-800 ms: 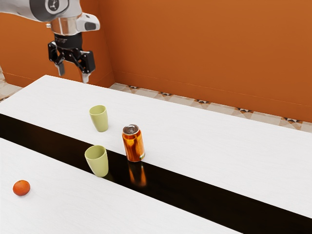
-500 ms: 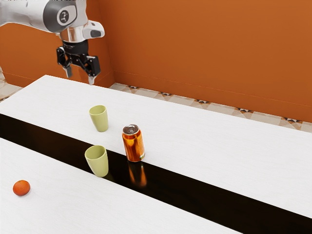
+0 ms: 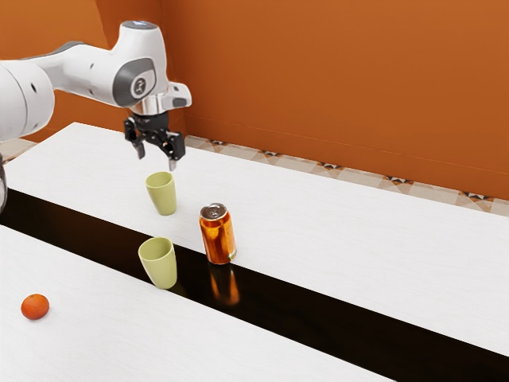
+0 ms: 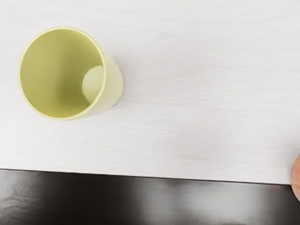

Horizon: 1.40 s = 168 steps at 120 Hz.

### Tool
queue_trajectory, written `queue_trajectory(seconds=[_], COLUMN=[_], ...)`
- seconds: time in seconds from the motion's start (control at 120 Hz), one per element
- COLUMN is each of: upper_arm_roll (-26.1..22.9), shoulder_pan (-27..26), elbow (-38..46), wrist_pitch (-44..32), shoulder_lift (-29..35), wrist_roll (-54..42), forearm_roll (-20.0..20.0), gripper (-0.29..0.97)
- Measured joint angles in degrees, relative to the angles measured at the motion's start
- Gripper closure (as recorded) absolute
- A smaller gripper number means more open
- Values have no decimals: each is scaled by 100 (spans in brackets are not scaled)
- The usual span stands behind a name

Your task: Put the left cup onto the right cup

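A white robot arm holds its black gripper (image 3: pixel 157 159) just above the far cup (image 3: pixel 161 193), fingers spread apart and grasping nothing. The yellow-green cup stands upright on the white table (image 3: pixel 358 231), between the table's far edge and the black strip (image 3: pixel 318 314) that runs across its middle. In the wrist view the cup's open mouth faces the camera, beside the strip's far edge. A matching near cup (image 3: pixel 158 263) stands upright at the strip's near edge. A copper-coloured can (image 3: pixel 218 233) stands at the strip's far edge, just beside both cups. An orange (image 3: pixel 35 306) lies on the table's near part, well apart from them.
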<state>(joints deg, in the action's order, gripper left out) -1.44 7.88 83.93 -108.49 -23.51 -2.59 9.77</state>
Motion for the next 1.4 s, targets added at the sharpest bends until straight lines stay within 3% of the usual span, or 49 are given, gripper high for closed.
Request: queue_trajectory(seconds=[0.575, 1.4], upper_arm_roll=[540, 452], shoulder_pan=[153, 152], elbow=[-178, -1230], wrist_pitch=[-1043, -1414], shoulder_lift=[-785, -2149], wrist_roll=[-672, -1447], forearm_roll=[-339, -706], gripper=[0, 4])
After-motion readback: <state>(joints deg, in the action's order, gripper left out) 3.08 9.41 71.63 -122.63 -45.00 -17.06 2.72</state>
